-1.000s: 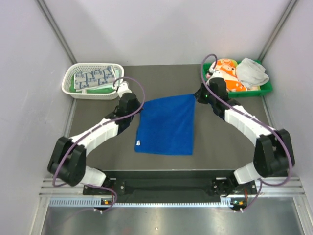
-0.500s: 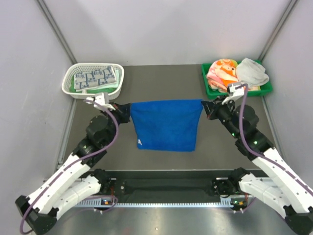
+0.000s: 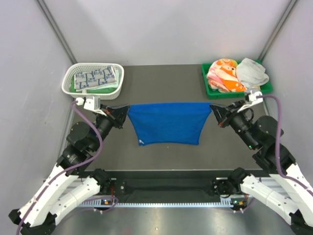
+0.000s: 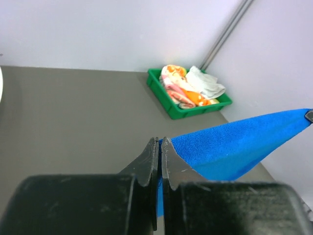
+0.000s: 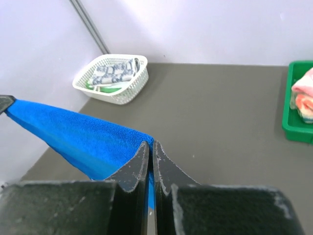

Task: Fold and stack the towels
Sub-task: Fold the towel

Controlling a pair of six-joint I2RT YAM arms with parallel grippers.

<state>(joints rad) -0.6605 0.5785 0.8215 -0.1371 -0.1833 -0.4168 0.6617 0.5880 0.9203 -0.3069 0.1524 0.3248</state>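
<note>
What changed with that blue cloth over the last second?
The left hand and right hand, shut on the far corners of the blue towel, pulled back toward the near edge and apart, stretching it taut between them. The basket and green tray stayed put.

Blue towel (image 3: 166,122): cloth, matt, fine fuzzy pile.
Print towel (image 3: 222,76), grey towel (image 3: 252,71), one o'clock: soft matt cloth.
Checked towel (image 3: 95,77), ten o'clock: cloth, matt.
Basket (image 3: 93,94): white plastic mesh.
Tray (image 3: 264,90): green plastic, slight gloss.
Table top (image 3: 161,81): dark, matt, smooth.
Left gripper (image 4: 159,144), right gripper (image 5: 150,147): black matt plastic, edges scuffed pale.
Rail (image 3: 161,220), six o'clock: brushed metal.
</note>
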